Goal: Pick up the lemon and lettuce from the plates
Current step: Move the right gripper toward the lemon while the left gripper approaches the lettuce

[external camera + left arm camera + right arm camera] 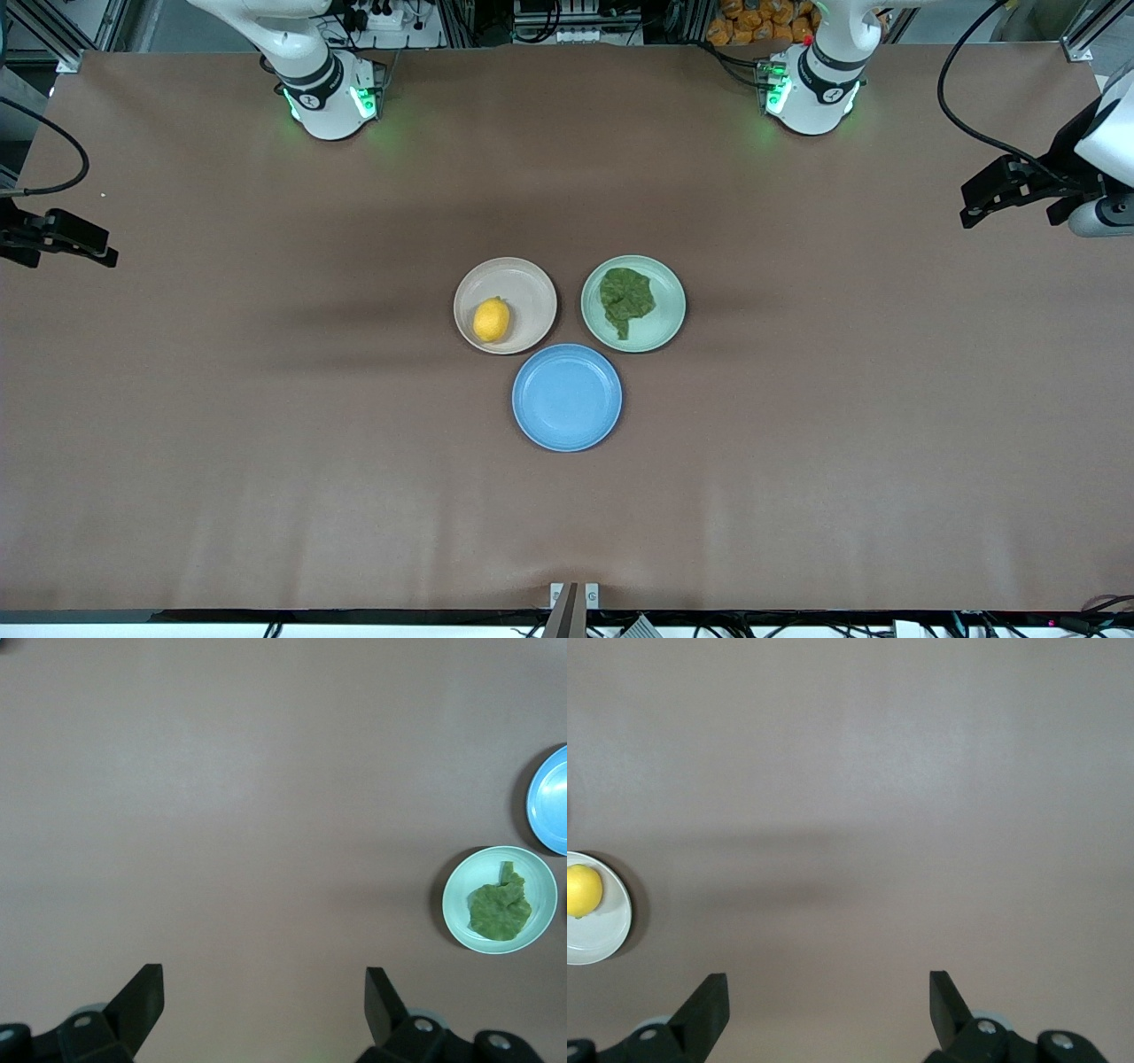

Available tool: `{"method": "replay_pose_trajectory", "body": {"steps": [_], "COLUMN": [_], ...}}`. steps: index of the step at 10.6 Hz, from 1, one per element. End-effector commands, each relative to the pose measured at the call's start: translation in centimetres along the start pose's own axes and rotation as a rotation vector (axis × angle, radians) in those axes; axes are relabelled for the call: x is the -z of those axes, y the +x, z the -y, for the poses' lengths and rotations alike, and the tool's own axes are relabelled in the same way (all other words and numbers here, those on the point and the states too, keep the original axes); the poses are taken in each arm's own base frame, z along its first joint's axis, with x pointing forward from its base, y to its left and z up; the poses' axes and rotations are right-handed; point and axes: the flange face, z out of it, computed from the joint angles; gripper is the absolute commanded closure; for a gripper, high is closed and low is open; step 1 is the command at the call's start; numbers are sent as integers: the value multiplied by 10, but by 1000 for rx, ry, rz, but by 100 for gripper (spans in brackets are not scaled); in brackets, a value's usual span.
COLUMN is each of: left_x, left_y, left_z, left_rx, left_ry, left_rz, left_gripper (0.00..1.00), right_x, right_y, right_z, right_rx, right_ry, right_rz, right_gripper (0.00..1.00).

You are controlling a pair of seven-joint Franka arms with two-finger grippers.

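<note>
Brown covering spreads over the whole worktop (266, 443), and at its middle sit three plates close together: a beige-pink plate (527, 288) carrying the lemon (491, 320), a mint green plate (664, 323) beside it toward the left arm's end carrying the lettuce (626, 299), and a bare blue plate (567, 398) nearer the front camera than both. Each arm waits high over its own end of the worktop, the left gripper (264, 992) and right gripper (828, 997) with fingers spread wide, grasping nothing.

High front camera faces both bases; wrist cameras look straight down (sharing the table (266, 443)).
</note>
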Motion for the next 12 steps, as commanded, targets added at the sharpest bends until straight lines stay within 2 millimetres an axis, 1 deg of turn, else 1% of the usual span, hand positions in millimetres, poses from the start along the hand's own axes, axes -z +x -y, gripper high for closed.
{"method": "replay_pose_trajectory", "body": {"steps": [1, 4, 6, 7, 9, 12], "left_x": [6, 6, 4, 3, -7, -28], "left_y": [-1, -2, -1, -2, 4, 17], "left_z": [2, 0, -7, -23, -45, -85], "left_rx": [-15, -23, -35, -58, -93, -148], "left_ry": [-21, -24, -27, -26, -29, -39], "left_rz": [-3, -5, -1, -1, -4, -17], "left_gripper": [0, 0, 0, 0, 0, 0], "right_x": [4, 7, 7, 7, 7, 7], "right_y": [1, 0, 0, 0, 0, 0], "right_z": [0, 0, 0, 0, 0, 0], "right_rx": [-3, -2, -2, -1, -1, -1], "right_ry": [6, 7, 7, 7, 7, 7], "right_rz": [0, -5, -5, -5, -5, -3], "right_gripper": [0, 0, 0, 0, 0, 0]}}
